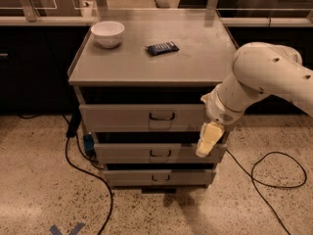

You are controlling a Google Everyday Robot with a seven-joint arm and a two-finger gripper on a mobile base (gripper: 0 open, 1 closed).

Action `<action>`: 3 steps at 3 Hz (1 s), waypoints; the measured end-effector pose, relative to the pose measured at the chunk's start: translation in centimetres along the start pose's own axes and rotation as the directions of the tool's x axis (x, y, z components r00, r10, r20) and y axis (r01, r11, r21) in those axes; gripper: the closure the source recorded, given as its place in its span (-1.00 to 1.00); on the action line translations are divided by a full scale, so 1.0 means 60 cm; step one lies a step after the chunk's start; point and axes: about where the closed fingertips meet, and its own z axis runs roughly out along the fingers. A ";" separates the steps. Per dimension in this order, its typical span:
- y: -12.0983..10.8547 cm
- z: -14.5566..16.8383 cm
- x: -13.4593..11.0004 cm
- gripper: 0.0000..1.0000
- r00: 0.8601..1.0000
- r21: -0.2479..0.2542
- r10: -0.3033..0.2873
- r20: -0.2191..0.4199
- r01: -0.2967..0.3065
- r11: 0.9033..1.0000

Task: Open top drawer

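The top drawer (122, 117) is the uppermost grey metal drawer of the cabinet, with a small dark loop handle (162, 116) at its centre. Its front stands a little proud of the cabinet body, with a dark gap above it. My gripper (207, 140) hangs from the white arm (259, 80) at the right end of the drawer fronts, its yellowish fingers pointing down over the middle drawer (127, 153). It is to the right of the handle and a little lower, apart from it.
A white bowl (108, 34) and a dark blue packet (162, 48) lie on the cabinet top (195, 62). The bottom drawer (132, 178) sits below. Black cables run on the speckled floor at left (83, 165) and right (274, 175). Dark counters stand behind.
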 end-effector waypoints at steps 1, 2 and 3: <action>0.000 0.054 -0.016 -1.00 0.999 -0.034 -0.039 0.014 0.039 0.999; -0.006 0.092 -0.033 -1.00 0.997 -0.044 -0.068 0.028 0.069 0.997; -0.019 0.123 -0.048 -1.00 0.995 0.018 -0.097 0.006 0.097 0.995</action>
